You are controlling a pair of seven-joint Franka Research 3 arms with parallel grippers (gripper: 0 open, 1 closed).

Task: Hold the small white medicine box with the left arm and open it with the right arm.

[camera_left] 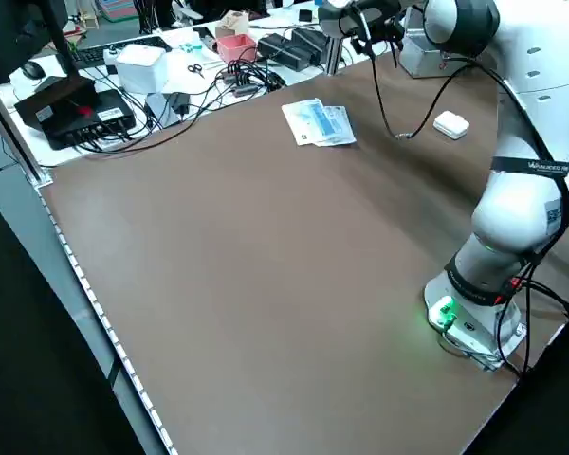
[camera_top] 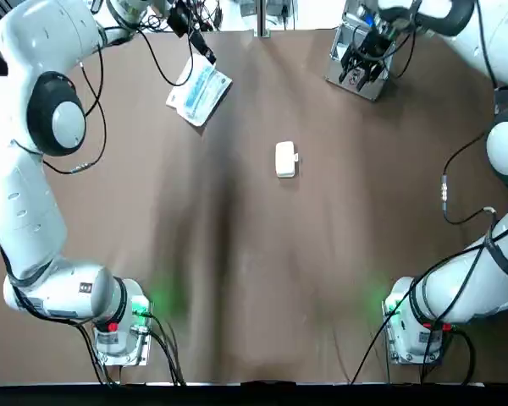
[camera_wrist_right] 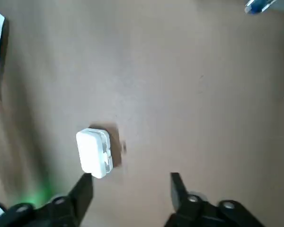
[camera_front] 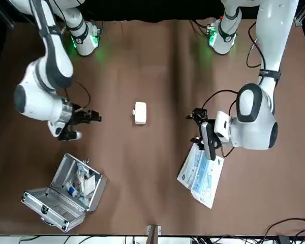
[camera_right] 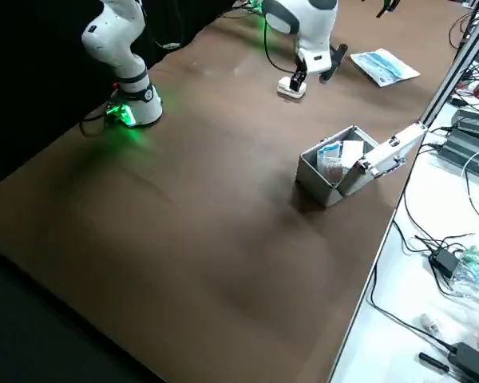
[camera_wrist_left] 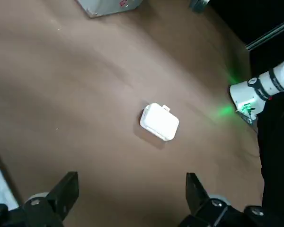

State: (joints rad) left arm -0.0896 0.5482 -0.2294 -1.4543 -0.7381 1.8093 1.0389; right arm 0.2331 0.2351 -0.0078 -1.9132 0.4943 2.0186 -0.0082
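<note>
The small white medicine box [camera_top: 285, 159] is seen lying flat and loose near the middle of the table [camera_top: 237, 279], with nothing touching it. A small tab can be made out on the side of the box that faces the robot's right. The left arm [camera_front: 251, 119] is held well apart from the box, above a blue-and-white packet [camera_front: 201, 175]. Its jaws are spread wide and nothing is held between them. The right arm [camera_front: 40, 96] is held on the other side, close to an open metal case [camera_front: 66, 195]. Its jaws are likewise spread and empty. Neither step of the task is judged to have been begun: the box is not yet held and its lid appears closed.

Several risks can be foreseen. The box is judged to be light, so it could be nudged and slid across the table if one finger were brought against it before the other. If it were clamped across the lid seam or over the tab, the lid would be pinned shut and the right arm's pull would be wasted. If it were gripped too weakly, it could be dragged out of the left jaws once the tab is pulled. Since both arms must be brought to one small thing, contact between their fingers is also possible.
</note>
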